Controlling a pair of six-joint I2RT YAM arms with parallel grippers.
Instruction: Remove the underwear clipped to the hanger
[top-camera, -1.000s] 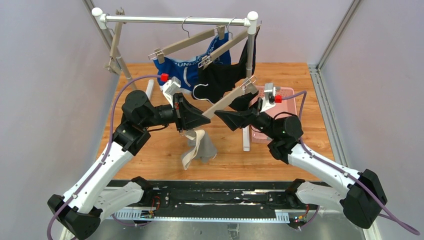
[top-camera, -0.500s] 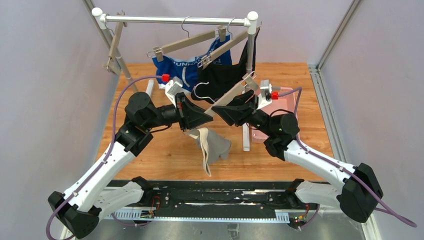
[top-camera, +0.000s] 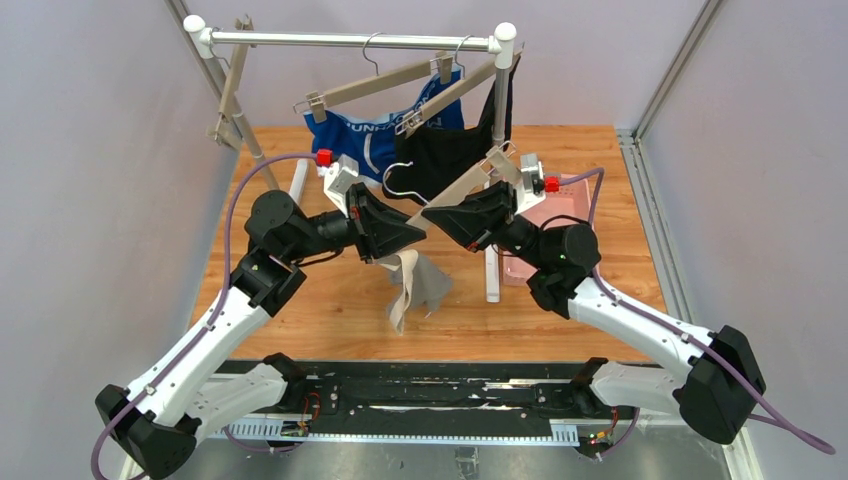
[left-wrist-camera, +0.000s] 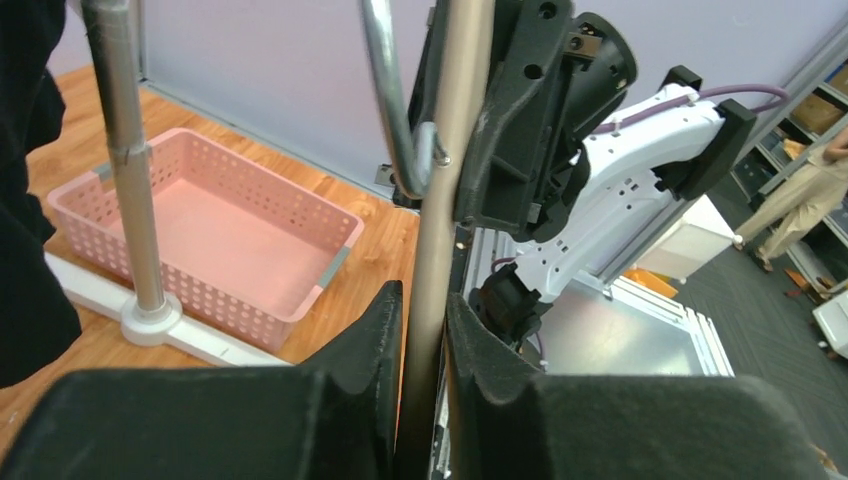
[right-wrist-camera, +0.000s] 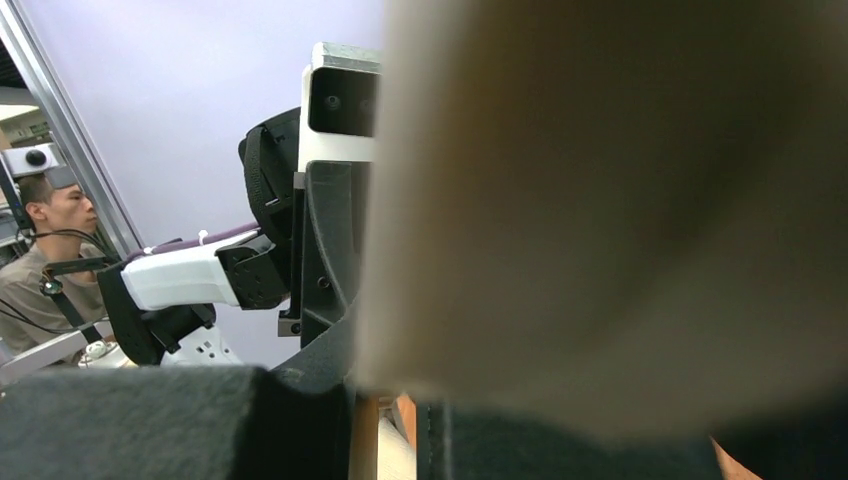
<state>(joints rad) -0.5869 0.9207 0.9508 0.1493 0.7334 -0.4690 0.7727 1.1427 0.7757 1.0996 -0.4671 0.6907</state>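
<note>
Grey briefs (top-camera: 420, 287) dangled just under the left gripper (top-camera: 413, 237), which was clenched on the bar of a loose hanger (top-camera: 470, 183); they hung from that bar's low end. The right gripper (top-camera: 434, 213) met the same bar from the other side (whether it gripped, I could not tell). Farther back, blue briefs (top-camera: 345, 135) and black briefs (top-camera: 450, 158) hung clipped to two more hangers (top-camera: 375, 85) on the rail (top-camera: 350, 40). By my reading, none was freed yet and all three pairs were left to unclip.
</note>
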